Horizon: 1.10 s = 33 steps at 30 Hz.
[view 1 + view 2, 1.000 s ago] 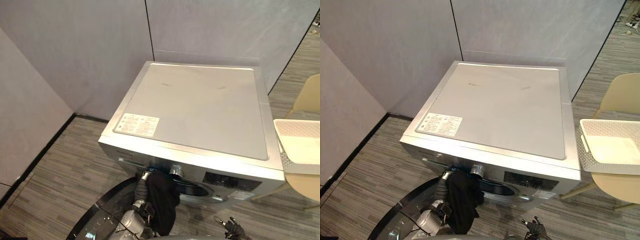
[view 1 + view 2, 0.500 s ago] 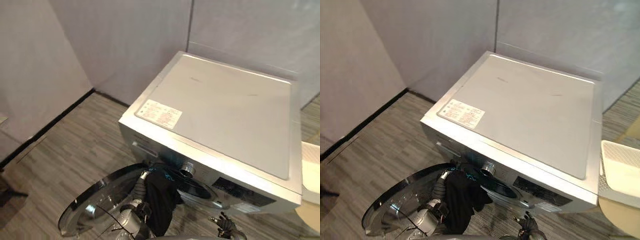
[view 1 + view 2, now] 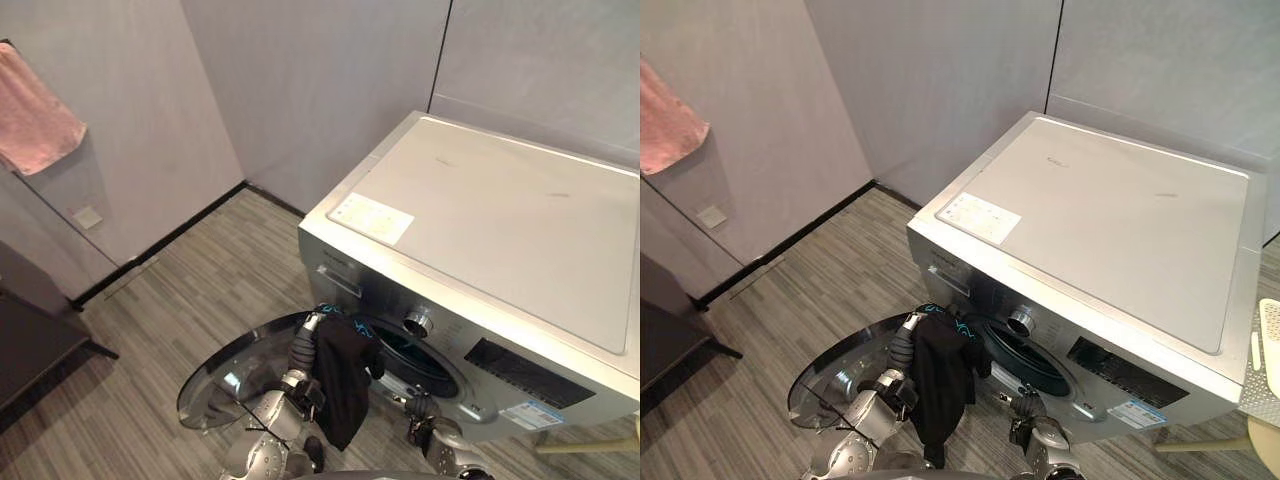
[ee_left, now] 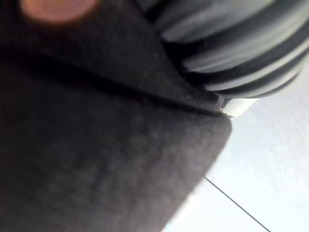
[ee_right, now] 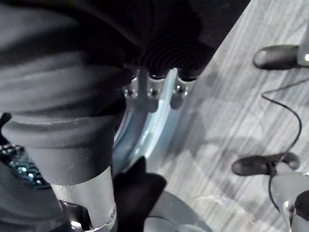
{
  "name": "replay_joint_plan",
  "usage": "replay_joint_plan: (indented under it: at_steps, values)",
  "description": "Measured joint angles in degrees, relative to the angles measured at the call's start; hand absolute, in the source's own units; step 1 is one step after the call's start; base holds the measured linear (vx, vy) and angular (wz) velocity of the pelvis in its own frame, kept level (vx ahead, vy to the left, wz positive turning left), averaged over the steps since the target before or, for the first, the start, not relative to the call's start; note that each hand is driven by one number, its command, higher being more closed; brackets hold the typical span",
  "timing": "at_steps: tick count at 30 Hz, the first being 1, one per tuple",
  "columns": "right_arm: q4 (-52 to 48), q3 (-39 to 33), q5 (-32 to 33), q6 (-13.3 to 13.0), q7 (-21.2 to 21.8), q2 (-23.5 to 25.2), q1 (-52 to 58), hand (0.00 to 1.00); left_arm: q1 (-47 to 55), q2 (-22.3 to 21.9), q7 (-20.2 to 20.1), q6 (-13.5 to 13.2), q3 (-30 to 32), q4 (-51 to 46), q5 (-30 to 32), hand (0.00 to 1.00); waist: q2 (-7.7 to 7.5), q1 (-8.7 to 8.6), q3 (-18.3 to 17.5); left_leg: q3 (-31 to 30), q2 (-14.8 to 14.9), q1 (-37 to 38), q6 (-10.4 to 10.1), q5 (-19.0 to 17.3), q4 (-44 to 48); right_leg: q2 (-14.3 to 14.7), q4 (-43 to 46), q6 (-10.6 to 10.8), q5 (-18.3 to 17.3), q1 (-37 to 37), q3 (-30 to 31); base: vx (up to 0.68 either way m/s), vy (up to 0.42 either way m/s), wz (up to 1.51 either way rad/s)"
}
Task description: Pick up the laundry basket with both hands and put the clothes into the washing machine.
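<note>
Black fabric garment (image 3: 343, 385), where's it hanging right now? (A)

It's draping over the left hand (image 3: 302, 350), dangling at the left rim of the round drum opening (image 3: 415, 362) on the silver front-loading washing machine (image 3: 500, 220). Not inside yet. Cloth's covering that hand, and it's gripping. (B)

And the right hand (image 3: 424, 412)? (A)

Hovering low by the opening; that hand's open. The round glass door (image 3: 230, 375) is standing wide open, and the white perforated laundry basket (image 3: 1267, 350) is sitting off to the right. (B)
</note>
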Motion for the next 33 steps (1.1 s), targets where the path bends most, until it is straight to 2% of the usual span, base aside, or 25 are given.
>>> replay_joint_plan:
  at_steps: [1, 2, 3, 7, 10, 13, 14, 17, 19, 21, 25, 28, 33]
  values:
    - [0.00, -0.86, 0.16, -0.03, -0.04, -0.19, 0.79, 0.00, 0.00, 0.11, 0.03, -0.03, -0.16, 0.69, 0.15, 1.00, -0.12, -0.15, -0.02, 0.36, -0.12, 2.09, -0.11, 3.63, -6.56, -0.23, -1.09, 0.30, -0.25, -0.77, 0.12, -0.16, 0.035, -0.01]
    - [0.11, -1.93, 0.17, -0.01, -0.03, -0.40, 1.18, 0.00, -0.39, 0.19, 0.06, 0.01, -0.28, 1.46, 0.30, 1.00, 0.45, -0.75, 0.03, 0.30, -0.08, 1.78, 0.26, 4.65, -7.40, -0.06, -1.21, 0.16, -0.47, -1.14, 0.00, -0.17, 0.038, -0.05]
    - [0.50, -2.95, 0.13, 0.04, -0.03, -0.62, 2.45, 0.00, 0.35, 0.38, 0.07, 0.12, -0.55, 1.62, 0.87, 1.00, 0.09, -1.47, 0.16, 0.58, -0.02, 1.82, 0.34, 4.78, -7.41, 0.13, -1.12, 0.14, -0.44, -1.29, 0.34, -0.15, 0.028, -0.07]
    - [0.35, -5.44, 0.03, -0.43, 0.01, -1.69, 5.08, 0.00, 0.05, 0.57, -0.09, 0.08, -0.44, 4.02, 1.84, 1.00, -1.31, -1.73, 0.02, 3.48, 0.49, 2.05, 0.21, 4.66, -7.42, 0.71, -1.33, -0.05, 0.02, -2.65, 3.62, -0.10, 0.042, -0.39]
    - [0.30, -6.27, 0.00, -0.50, 0.06, -1.16, 6.91, 0.00, 0.04, 0.79, -0.10, -0.02, -0.09, 7.22, 1.88, 1.00, -3.61, -1.57, 0.07, 7.22, 0.93, 1.91, 0.54, 4.34, -7.41, 1.01, -1.04, 0.17, 0.50, -4.91, 6.95, -0.04, 0.044, -0.53]
    - [-0.45, -8.11, 0.24, -0.53, 0.11, 0.24, 8.94, 0.00, 0.10, 2.15, 0.00, 0.12, -0.22, 8.02, 1.96, 1.00, -6.73, -1.85, 0.56, 8.99, 0.94, 1.83, 1.18, 3.80, -7.39, 0.67, 1.36, 0.68, 0.26, -7.43, 9.92, 0.00, 0.043, -0.42]
    - [-0.41, -9.21, 0.22, -0.54, 0.46, 0.96, 9.34, 0.00, -0.10, 2.21, 0.11, 0.26, -0.17, 7.60, 1.97, 1.00, -8.27, -2.76, 0.19, 8.97, 0.31, 1.49, 1.17, 3.72, -7.39, -0.21, 2.28, 2.56, 0.16, -8.29, 9.92, 0.02, 0.020, -0.07]
    - [0.48, -10.50, 0.14, -0.53, 1.13, 1.15, 10.54, 0.00, -0.16, 1.97, 0.15, 0.26, -0.26, 4.58, 1.96, 1.00, -9.82, -2.91, -0.67, 8.52, -0.48, 1.58, 1.49, 3.20, -7.36, -1.30, 3.17, 3.06, 1.04, -8.14, 9.48, 0.07, 0.049, 0.08]
    - [0.93, -10.88, 0.16, -0.49, 1.15, 1.07, 10.94, 0.00, -0.62, 1.52, 0.20, 0.00, 0.23, 3.35, 1.93, 1.00, -9.78, -2.59, -1.16, 8.18, -0.33, 1.64, 1.43, 2.98, -7.36, -1.18, 4.25, 2.63, 2.09, -8.21, 9.28, 0.09, 0.041, 0.12]
    - [1.17, -10.54, 0.15, -0.39, 1.12, 1.20, 11.27, 0.00, -1.50, 1.83, 0.55, -0.07, 0.35, 3.65, 1.92, 1.00, -10.29, -2.40, -2.20, 7.93, -0.70, 1.65, 1.19, 3.00, -7.37, -1.03, -1.50, 2.96, 2.15, -5.62, 7.93, 0.08, 0.012, 0.06]
    - [1.55, -9.57, 0.07, -0.34, 1.14, 0.99, 10.06, 0.00, -1.54, 1.77, 0.55, -0.06, 0.39, 4.21, 1.92, 1.00, -9.03, -1.51, -3.20, 8.78, -0.17, 1.29, 0.96, 2.74, -7.38, -0.18, -5.48, 2.42, 3.32, -4.68, 8.07, 0.03, -0.003, -0.10]
    - [1.50, -6.69, -0.21, -0.35, 1.17, 0.67, 9.40, 0.00, -1.49, 1.61, 0.57, -0.05, 0.20, 6.69, 1.83, 1.00, -7.97, -1.53, -3.67, 8.74, 0.25, 0.82, 0.63, 2.53, -7.37, 0.32, -6.21, 2.31, 3.38, -4.83, 7.94, 0.06, -0.025, -0.02]
    - [-0.22, -5.86, -0.59, -0.98, 1.17, 0.44, 8.77, 0.00, -1.53, 1.61, 0.60, -0.06, -1.92, 7.63, 1.77, 1.00, -7.90, -1.63, -2.42, 7.62, 1.55, -2.73, 0.44, 3.23, -6.36, 1.67, -6.19, 1.48, 4.55, -7.30, 6.57, 0.06, -0.038, 0.10]
